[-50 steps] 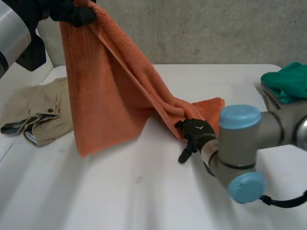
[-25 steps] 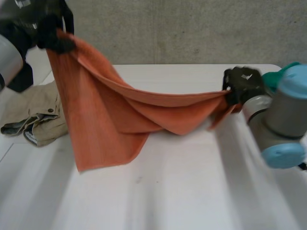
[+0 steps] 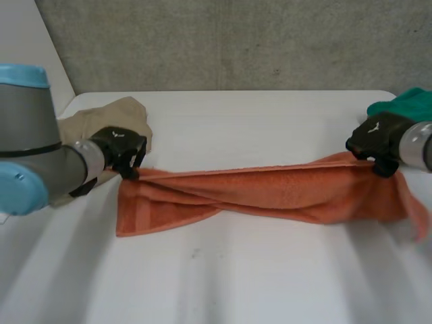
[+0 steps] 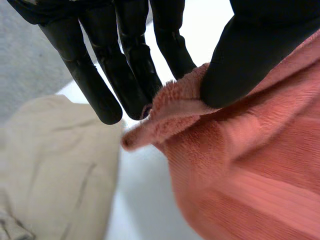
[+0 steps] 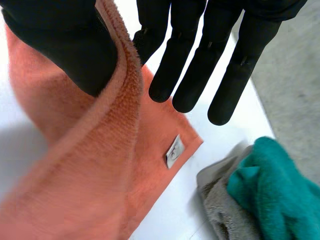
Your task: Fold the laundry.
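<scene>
Orange terry towel (image 3: 270, 196) lies strung across white table (image 3: 223, 283), 9 to 3 o'clock, twisted along its length, lower edge resting on surface. Left hand (image 3: 123, 152) pinches corner at 9 o'clock, thumb against fingers. Right hand (image 3: 374, 140) pinches hem near far end at 3 o'clock, same grip. Likely step: spreading flat. Hold both pinches firm, tension evenly, untwist before lowering. Pile thick and looped, small label (image 5: 174, 150) by corner. Farther: beige woven garment (image 3: 101, 121) crumpled at 10 o'clock; green fleecy cloth (image 3: 405, 108) at 2 o'clock.

Head view looking down at table (image 3: 236, 283), wrist views close (sharing towel (image 3: 270, 192))
</scene>
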You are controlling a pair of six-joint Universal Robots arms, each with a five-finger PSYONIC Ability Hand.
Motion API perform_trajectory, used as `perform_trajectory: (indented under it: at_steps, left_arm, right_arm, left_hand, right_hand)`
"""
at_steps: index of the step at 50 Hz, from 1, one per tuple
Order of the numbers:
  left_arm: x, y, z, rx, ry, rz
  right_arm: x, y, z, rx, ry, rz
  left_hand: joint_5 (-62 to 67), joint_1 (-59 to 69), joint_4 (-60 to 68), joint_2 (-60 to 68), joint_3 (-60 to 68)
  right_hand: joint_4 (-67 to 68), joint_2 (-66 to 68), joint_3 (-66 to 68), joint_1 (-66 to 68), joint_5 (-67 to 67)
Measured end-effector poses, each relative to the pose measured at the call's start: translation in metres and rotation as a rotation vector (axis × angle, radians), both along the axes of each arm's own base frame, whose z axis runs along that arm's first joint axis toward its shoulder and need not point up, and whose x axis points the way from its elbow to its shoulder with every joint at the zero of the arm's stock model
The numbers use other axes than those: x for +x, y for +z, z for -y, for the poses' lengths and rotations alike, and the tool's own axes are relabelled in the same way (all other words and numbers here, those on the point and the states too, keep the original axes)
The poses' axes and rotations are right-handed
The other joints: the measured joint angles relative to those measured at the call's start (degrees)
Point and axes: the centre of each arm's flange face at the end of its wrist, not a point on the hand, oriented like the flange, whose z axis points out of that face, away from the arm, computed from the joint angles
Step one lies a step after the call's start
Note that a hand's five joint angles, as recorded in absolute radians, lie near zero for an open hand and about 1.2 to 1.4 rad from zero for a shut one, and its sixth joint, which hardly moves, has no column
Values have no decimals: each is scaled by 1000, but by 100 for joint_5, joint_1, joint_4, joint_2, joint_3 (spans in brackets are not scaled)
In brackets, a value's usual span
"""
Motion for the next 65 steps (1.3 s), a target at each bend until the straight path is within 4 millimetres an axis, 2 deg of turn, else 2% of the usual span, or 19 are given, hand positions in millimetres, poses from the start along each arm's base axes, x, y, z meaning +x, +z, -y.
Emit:
perform_trajectory:
  at_steps: [3, 5, 9, 11, 14, 16, 19, 21, 23, 26, 30, 34, 41, 44, 49, 54, 57, 61, 65]
  left_arm:
    - [-10, 9, 17, -69, -2, -21]
    - [-19, 22, 30, -145, -12, -53]
    - [-34, 61, 54, -344, -24, -142]
    - [-39, 92, 66, -489, -17, -209]
    - [-39, 140, 77, -697, 12, -315]
    - [-36, 172, 80, -832, 42, -395]
    - [-28, 209, 80, -986, 84, -499]
    - [-22, 227, 78, -1060, 107, -552]
    - [-17, 237, 77, -1105, 122, -585]
    - [-11, 242, 77, -1123, 137, -601]
    - [-4, 226, 83, -1059, 156, -570]
    - [2, 188, 90, -923, 178, -507]
    - [11, 94, 84, -631, 178, -383]
    - [17, 50, 76, -510, 171, -333]
    - [26, 5, 67, -392, 168, -272]
    - [33, -19, 62, -338, 169, -215]
    - [38, -24, 60, -327, 172, -181]
    - [43, -25, 58, -325, 175, -148]
    - [48, -21, 57, -320, 181, -122]
  right_arm:
    - [6, -14, 16, -25, -8, -7]
    - [12, -18, 29, -72, -15, 9]
    - [25, -10, 59, -243, -26, 76]
    - [33, 10, 78, -394, -38, 137]
    - [40, 50, 98, -633, -64, 249]
    - [41, 82, 106, -796, -80, 345]
    - [39, 125, 107, -990, -85, 482]
    - [38, 145, 102, -1079, -75, 556]
    - [37, 158, 97, -1129, -59, 605]
    - [37, 163, 89, -1141, -29, 635]
    - [39, 149, 82, -1066, 1, 618]
    - [39, 115, 79, -913, 11, 572]
    - [33, 29, 73, -581, -13, 492]
    - [28, -18, 70, -431, -41, 463]
    - [19, -73, 69, -273, -95, 434]
    - [7, -107, 73, -180, -165, 427]
    - [-2, -117, 78, -136, -223, 439]
    - [-12, -120, 81, -87, -293, 465]
    - [-20, -117, 82, -47, -356, 489]
  left_hand:
    - [0, 0, 0, 1, 0]
    - [0, 0, 0, 4, 0]
    - [0, 0, 1, 5, 0]
    - [0, 0, 1, 5, 0]
    - [0, 0, 2, 6, 0]
    - [0, 0, 2, 6, 0]
    - [0, 0, 2, 6, 0]
    - [0, 0, 2, 6, 0]
    - [0, 0, 2, 6, 0]
    - [0, 0, 2, 7, 0]
    - [0, 0, 2, 7, 0]
    - [0, 0, 2, 7, 0]
    - [0, 0, 2, 12, 1]
    - [0, 0, 2, 13, 1]
    - [0, 0, 2, 14, 1]
    - [0, 0, 2, 14, 1]
    - [0, 0, 2, 14, 1]
    - [0, 0, 2, 14, 1]
    - [0, 0, 2, 14, 1]
  right_hand:
    - [0, 0, 0, 0, 8]
    - [0, 0, 0, 0, 28]
    - [0, 0, 0, 0, 41]
    - [0, 0, 2, 0, 42]
    - [1, 0, 7, 0, 41]
    - [1, 0, 7, 0, 41]
    - [1, 0, 7, 0, 41]
    - [1, 0, 7, 0, 41]
    - [1, 0, 7, 0, 43]
    - [2, 0, 7, 0, 69]
    - [2, 0, 7, 0, 72]
    - [3, 0, 7, 0, 71]
    - [3, 0, 7, 0, 72]
    - [3, 0, 7, 0, 74]
    - [4, 0, 7, 0, 74]
    - [-185, -120, -146, -38, -109]
    - [-1469, -1478, -1479, -1309, -1413]
    - [-2884, -2828, -2804, -2649, -2885]
    - [-3303, -3193, -3252, -2991, -3377]
